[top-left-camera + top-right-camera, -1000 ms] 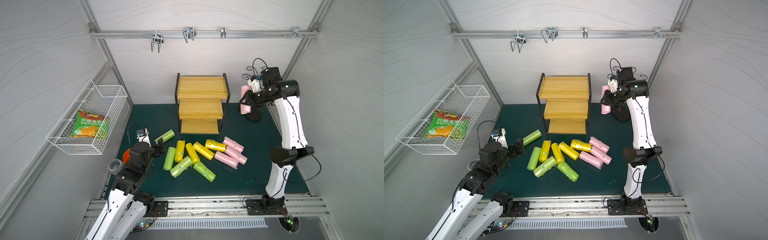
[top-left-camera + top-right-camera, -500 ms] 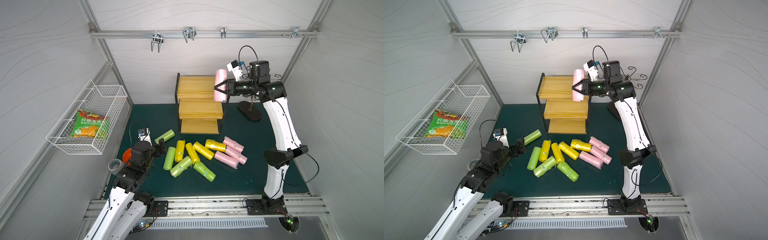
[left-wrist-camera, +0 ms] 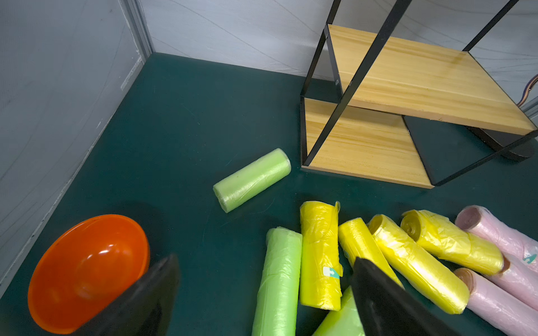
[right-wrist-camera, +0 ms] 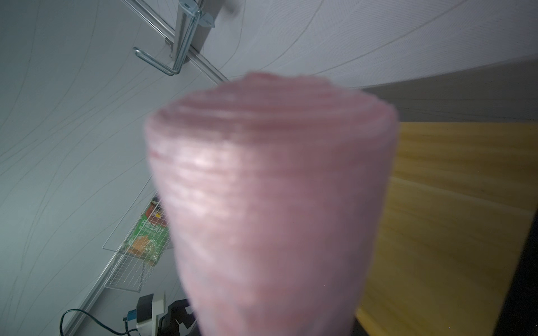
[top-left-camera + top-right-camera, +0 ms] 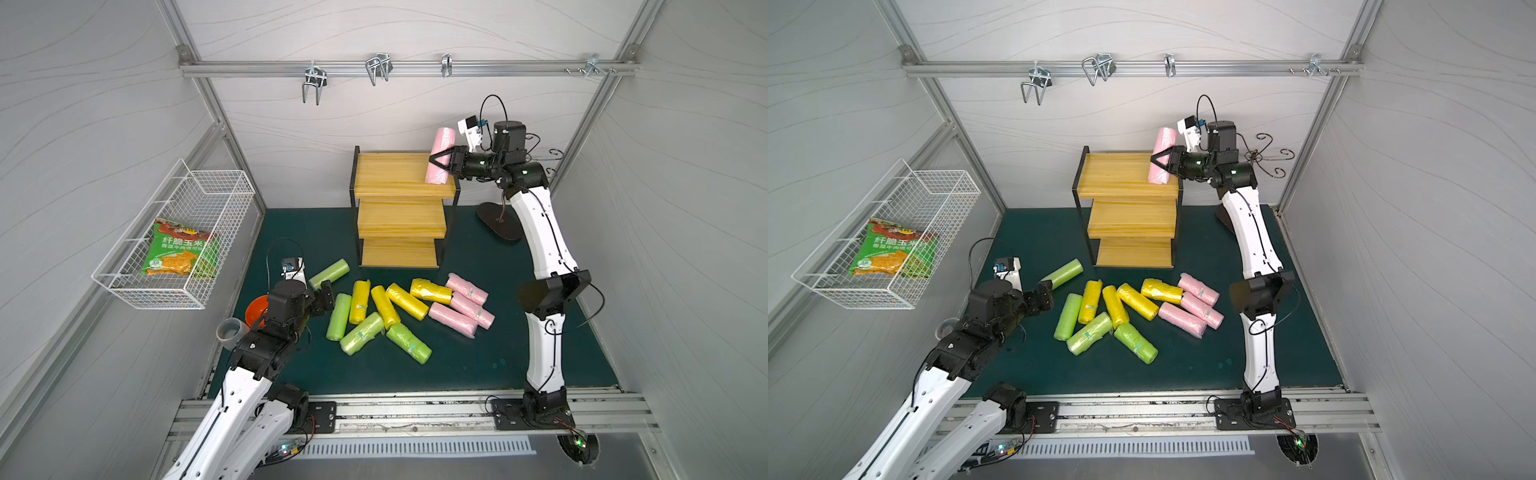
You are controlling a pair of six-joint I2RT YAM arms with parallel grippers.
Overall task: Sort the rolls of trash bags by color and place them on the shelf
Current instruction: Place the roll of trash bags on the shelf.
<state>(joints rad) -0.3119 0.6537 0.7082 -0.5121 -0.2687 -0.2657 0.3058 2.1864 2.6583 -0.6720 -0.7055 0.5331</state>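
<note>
One pink roll (image 5: 443,139), pinched in the right gripper (image 5: 434,160), at the shelf's (image 5: 395,178) top-right corner; left gripper (image 5: 325,293) gapes wide, lower left.

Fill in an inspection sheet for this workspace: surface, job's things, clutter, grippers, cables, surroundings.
Surface: dark green mat.
Job's things: shelf, lower tiers bare; four green rolls, four yellow rolls, three pink rolls on the mat.
Clutter: orange bowl, grey cup, black stand base.
Grippers: left gripper open, empty, near the green rolls; right gripper shut on a fourth pink roll at the top tier.
Cables: black loops at both wrists.
Surroundings: wire basket holding snack bag; rail with hooks.
</note>
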